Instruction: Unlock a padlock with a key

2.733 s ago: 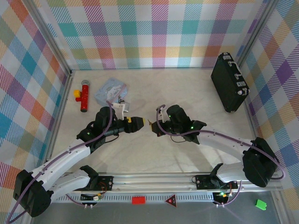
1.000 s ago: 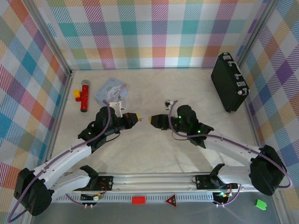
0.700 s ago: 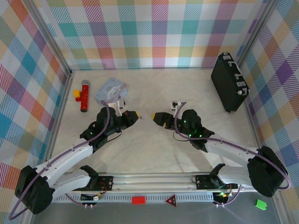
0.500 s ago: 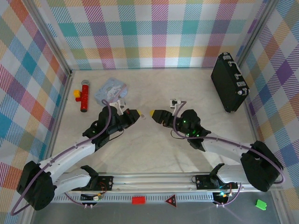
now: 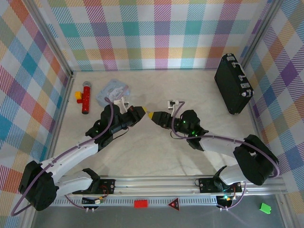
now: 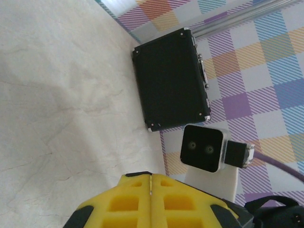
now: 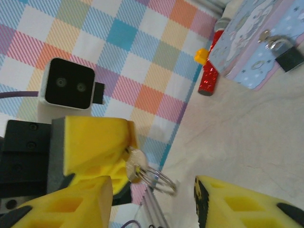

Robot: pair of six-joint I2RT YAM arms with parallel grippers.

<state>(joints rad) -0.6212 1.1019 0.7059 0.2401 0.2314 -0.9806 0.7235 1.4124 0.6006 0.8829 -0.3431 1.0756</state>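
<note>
Right wrist view: the right gripper [image 7: 154, 194] has its yellow fingers spread apart. Just beyond, the left gripper [image 7: 124, 156] is clamped on the key [image 7: 135, 165], whose ring [image 7: 159, 180] hangs free. Farther off, the padlock [image 7: 287, 57] lies on the blue pouch [image 7: 247, 52], beside a red toy [image 7: 211, 71].

black case [image 5: 233, 84] stands on edge by the rt wall, far rt of the pale marbled counter [image 5: 190, 95]; silver corners + latches show. pale blue patterned pouch [image 5: 112, 91] lies flat at far left. just left of it a red tube [image 5: 86, 97] w/ a yellow knob [image 5: 77, 96] on its side. pastel checked walls [image 5: 156, 33] on 3 sides. on the front rail a small red block [image 5: 140, 204]; green block [image 5: 265, 207] at bottom rt, off the counter.
</note>
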